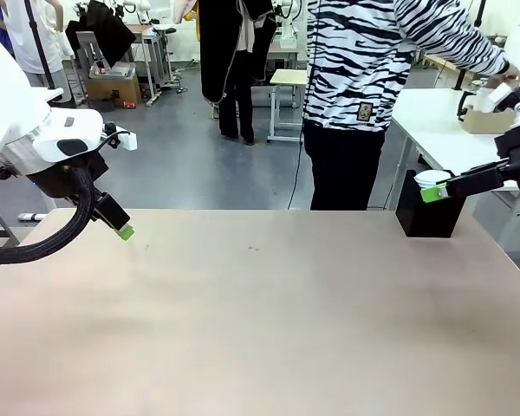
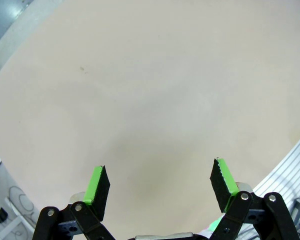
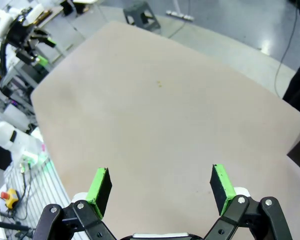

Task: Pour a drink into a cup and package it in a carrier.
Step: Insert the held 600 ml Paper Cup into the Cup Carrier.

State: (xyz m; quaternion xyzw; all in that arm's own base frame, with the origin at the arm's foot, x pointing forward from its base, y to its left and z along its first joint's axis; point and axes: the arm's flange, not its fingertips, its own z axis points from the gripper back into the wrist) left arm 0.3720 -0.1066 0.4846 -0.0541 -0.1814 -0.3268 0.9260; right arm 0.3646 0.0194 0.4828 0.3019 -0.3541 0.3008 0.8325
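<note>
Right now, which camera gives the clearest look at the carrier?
The front view: the carrier sits on the white side table at far right, where the person's hand reaches to it. Both wrist views look down at the bare beige table past open fingers.

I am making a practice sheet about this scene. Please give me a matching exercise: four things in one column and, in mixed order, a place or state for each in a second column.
Things:
1. left gripper
2. right gripper
3. black box
4. person's hand

Places or states:
A. stands at the far right edge of the table
B. reaches over the white side table
C. open, over the table's left side
D. open, close to the black box

Pairs: 1-C, 2-D, 3-A, 4-B
</note>
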